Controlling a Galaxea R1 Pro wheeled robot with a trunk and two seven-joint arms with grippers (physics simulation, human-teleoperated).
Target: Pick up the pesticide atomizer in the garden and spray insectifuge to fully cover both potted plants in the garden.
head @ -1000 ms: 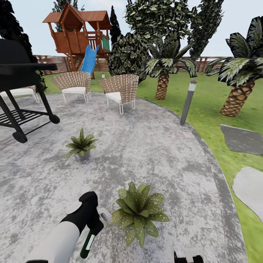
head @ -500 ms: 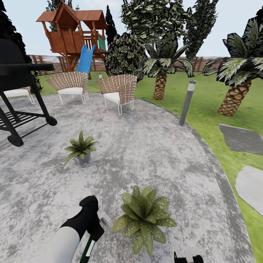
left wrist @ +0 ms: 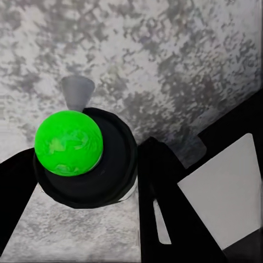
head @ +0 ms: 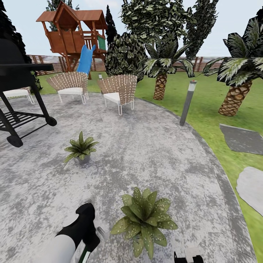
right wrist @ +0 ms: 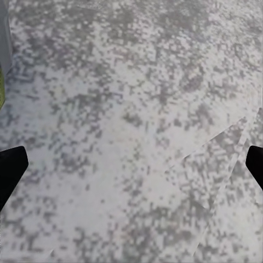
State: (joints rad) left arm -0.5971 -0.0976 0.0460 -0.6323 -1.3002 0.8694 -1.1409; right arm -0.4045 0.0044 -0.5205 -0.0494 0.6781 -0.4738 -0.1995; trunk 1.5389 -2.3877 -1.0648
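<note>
Head view: left gripper [head: 91,235] fingers clamped on atomizer [head: 84,255], nozzle aimed at near plant [head: 144,219] to mist leaves; far plant [head: 80,148] well apart, beyond; right gripper [head: 188,256] low, fingers spread, idle

Left gripper [head: 87,233]: lower and slightly further left in the head view than half a second ago; less of the arm in frame.
Atomizer [head: 84,254]: gone down with the gripper, now mostly cut off at the frame edge.
Nozzle to near plant [head: 144,219]: gap wider than before.
View: shifted over the first half second, steady since.
</note>
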